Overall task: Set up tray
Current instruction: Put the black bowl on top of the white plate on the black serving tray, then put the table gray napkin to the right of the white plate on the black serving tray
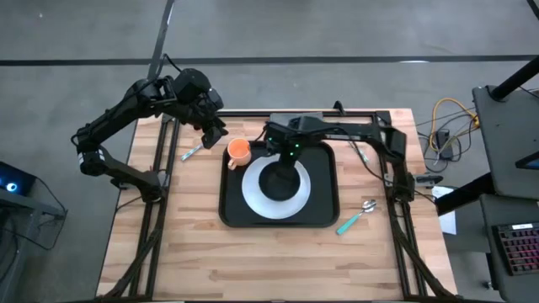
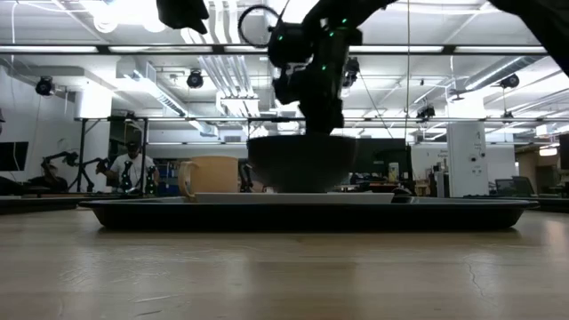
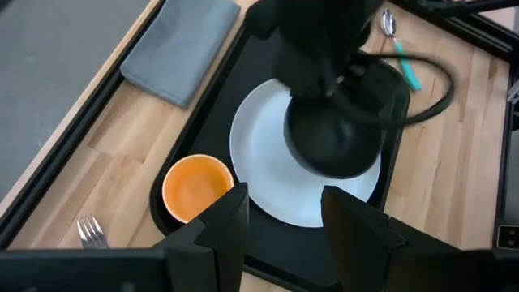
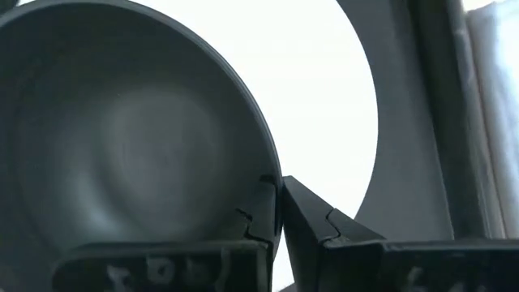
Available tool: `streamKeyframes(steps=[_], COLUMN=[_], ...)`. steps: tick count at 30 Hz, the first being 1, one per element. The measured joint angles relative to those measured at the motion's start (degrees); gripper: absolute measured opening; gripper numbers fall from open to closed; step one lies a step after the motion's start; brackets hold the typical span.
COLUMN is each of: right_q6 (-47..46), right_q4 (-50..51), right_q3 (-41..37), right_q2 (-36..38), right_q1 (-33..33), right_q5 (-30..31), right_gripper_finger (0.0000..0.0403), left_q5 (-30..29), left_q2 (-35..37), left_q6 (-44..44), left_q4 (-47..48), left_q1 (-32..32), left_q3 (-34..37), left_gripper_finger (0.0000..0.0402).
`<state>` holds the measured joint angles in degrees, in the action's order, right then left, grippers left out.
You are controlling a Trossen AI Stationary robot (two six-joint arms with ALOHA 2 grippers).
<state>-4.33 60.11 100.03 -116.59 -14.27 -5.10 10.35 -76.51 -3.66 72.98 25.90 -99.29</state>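
**Bowl going onto plate, right arm**

Rim of the black bowl (image 4: 122, 122) sits nearest the right wrist camera, pinched between the right gripper (image 4: 280, 212) jaws, which are clamped on its wall. Bowl looks seated on the white plate (image 1: 295, 198), inside the tray (image 1: 324, 215) at mid-desk (image 1: 210, 261). To finish well, I judge: check the bowl is centred and flat, part the jaws, lift straight up without dragging the rim. Left gripper (image 1: 215, 130) hangs beyond the tray's far-left corner, jaws partly apart and empty, near the orange cup (image 1: 238, 151).
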Motion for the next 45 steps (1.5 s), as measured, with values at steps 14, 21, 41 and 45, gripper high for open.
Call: streamKeyframes(steps=[14, 21, 41, 45], right_q6=[2.3, 4.2, 6.2, 6.0], right_q4=[-2.3, -2.2, -2.2, -1.9], right_q3=[0.8, 0.2, 0.1, 0.2], right_q2=[-2.3, -3.3, -1.4, 2.7], right_q1=[-1.7, -1.7, -1.7, -1.7], right_q5=[-1.2, -1.4, -0.9, -0.6], right_gripper_finger=[0.0008, 0.0008, 0.0071, 0.0079], left_q5=[0.0, 0.0, 0.0, 0.0], left_q2=[0.1, 0.1, 0.1, 0.1], left_q6=[1.0, 1.0, 1.2, 1.2], left_q4=[-0.9, -0.9, -0.8, -0.8], left_q1=[0.0, 0.0, 0.0, 0.0], left_q3=[0.0, 0.0, 0.0, 0.0], left_gripper_finger=[0.0137, 0.0137, 0.0137, 0.0137])
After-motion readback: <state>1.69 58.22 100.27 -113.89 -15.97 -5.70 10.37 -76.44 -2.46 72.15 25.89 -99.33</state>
